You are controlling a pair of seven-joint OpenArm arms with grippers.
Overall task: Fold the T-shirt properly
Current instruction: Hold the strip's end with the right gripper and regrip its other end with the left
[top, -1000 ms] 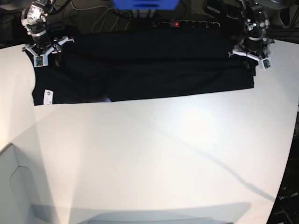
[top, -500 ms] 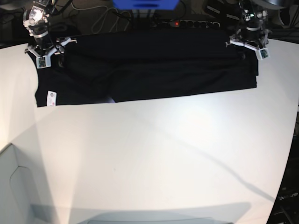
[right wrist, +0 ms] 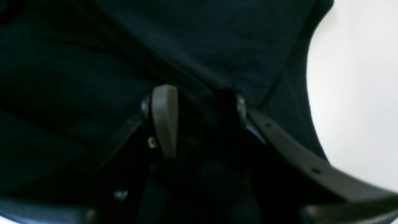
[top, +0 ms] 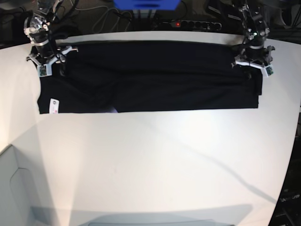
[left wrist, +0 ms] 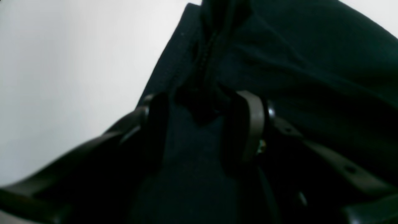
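**Across the far edge of the desk: a limp black shirt pinched at both ends**

Along the far side of the white desk (top: pixel 150 160), the large black short-sleeved cloth T-shirt (top: pixel 150 77) is lying as a long flat band, with its small white label (top: pixel 54 104) showing near the front corner on the base view's left. A pale sliver of print is peeking out at the lower hem — too little of it is visible to describe further.

The left tool (left wrist: pixel 202 124) is sitting on the end of the band at the base view's right, and the wrist view shows a bunched ridge of black cloth gathered between its two fingers (left wrist: pixel 250 124), so it is clamping on the fabric. The right tool (right wrist: pixel 199 121) is at the opposite end; cloth is filling the gap between its fingers (right wrist: pixel 164 118) too, and it appears to be gripping a fold, though the darkness makes this less certain.

Judging by the soft creases and the layers lying flat, the cloth is looking light, limp and stretchy — it would probably sag in the middle and drag on the desk if lifted unevenly. The two end edges, where the layers stack, seem the best places to hold, pinching through all layers so none slips free.
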